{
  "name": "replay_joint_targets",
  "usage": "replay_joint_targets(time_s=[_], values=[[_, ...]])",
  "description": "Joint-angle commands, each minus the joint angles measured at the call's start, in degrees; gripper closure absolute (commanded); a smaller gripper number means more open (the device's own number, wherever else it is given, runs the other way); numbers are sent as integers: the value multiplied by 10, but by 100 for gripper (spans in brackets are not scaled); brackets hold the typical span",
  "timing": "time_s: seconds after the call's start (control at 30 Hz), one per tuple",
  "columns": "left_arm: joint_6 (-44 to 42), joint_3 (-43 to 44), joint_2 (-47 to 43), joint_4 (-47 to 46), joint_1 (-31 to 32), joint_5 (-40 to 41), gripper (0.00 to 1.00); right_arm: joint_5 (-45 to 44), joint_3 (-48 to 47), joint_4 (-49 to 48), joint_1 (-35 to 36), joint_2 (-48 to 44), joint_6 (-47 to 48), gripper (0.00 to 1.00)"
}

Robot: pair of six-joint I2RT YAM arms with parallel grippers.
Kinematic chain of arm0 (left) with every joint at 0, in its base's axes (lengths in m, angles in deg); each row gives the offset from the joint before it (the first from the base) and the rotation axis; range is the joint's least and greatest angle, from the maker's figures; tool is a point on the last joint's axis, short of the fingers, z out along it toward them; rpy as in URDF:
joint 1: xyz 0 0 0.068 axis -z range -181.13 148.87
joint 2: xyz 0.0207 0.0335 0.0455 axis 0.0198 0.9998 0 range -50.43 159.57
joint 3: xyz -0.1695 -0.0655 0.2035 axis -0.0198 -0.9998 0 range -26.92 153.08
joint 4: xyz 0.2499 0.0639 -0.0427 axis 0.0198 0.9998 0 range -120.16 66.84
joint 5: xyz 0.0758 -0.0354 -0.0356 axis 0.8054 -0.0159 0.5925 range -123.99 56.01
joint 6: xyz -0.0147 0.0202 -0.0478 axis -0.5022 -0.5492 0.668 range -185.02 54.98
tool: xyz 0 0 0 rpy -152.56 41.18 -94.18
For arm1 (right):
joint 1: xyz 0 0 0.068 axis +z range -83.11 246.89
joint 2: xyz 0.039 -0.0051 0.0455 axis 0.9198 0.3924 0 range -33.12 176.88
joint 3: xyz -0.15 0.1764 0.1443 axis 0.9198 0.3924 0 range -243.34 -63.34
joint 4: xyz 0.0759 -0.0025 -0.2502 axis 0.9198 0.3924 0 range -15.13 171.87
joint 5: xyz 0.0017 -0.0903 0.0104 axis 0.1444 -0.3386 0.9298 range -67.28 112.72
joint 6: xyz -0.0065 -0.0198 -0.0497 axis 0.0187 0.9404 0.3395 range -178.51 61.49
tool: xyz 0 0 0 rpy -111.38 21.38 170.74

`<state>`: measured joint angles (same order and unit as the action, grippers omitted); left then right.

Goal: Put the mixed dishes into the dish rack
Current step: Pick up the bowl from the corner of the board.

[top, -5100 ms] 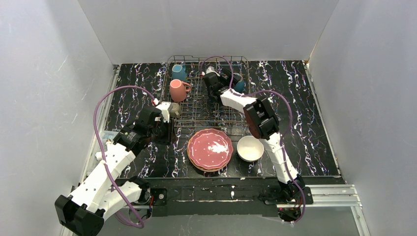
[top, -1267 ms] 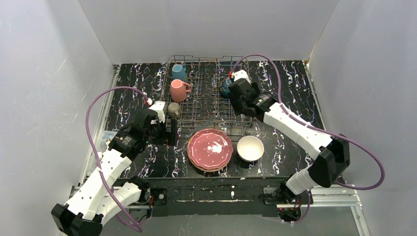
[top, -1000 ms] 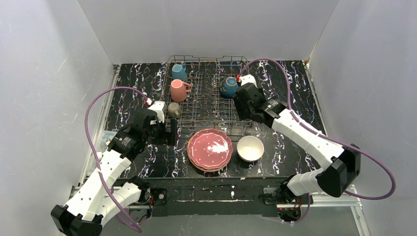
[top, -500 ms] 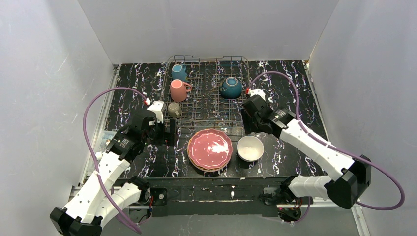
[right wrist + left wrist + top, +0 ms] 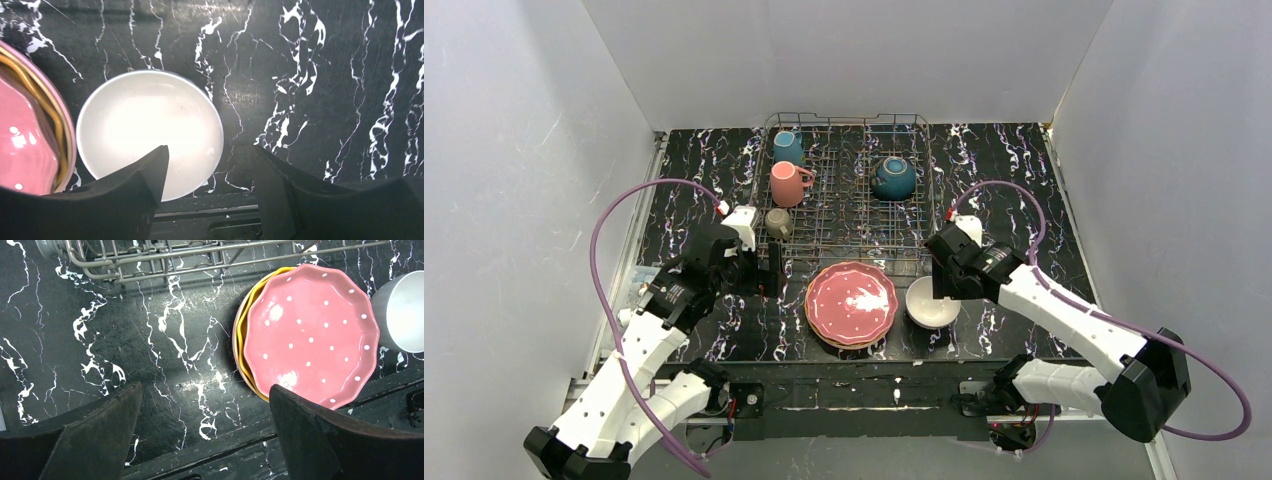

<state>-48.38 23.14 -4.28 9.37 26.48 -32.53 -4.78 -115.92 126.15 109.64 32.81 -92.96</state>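
**Both grippers wide open, plates and bowl still outside the rack**

At the desk's left, the left gripper [image 5: 205, 390] gapes empty over bare marble. The overhead view shows the dish rack [image 5: 854, 215] at the far edge, holding three mugs [image 5: 786, 183] and a dark-blue bowl [image 5: 893, 178]. The pink plate [image 5: 310, 335] lies near the front edge, and the wrist cameras reveal an orange plate [image 5: 241, 332] beneath it. The right gripper [image 5: 211, 150] hangs open and empty above the white bowl [image 5: 150, 132].

L gripper [image 5: 205, 390], R gripper [image 5: 210, 150], splayed, prob. empty
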Motion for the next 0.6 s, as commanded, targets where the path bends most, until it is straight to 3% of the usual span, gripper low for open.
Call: replay_joint_targets(time_s=[0.0,0.57], values=[[-1,-4,-10,12,2,-7,2,-8,30,-5,-8,-28,-60,31],[0,-4,-13,11,2,-10,2,45,124,-75,-49,-51,-113,42]])
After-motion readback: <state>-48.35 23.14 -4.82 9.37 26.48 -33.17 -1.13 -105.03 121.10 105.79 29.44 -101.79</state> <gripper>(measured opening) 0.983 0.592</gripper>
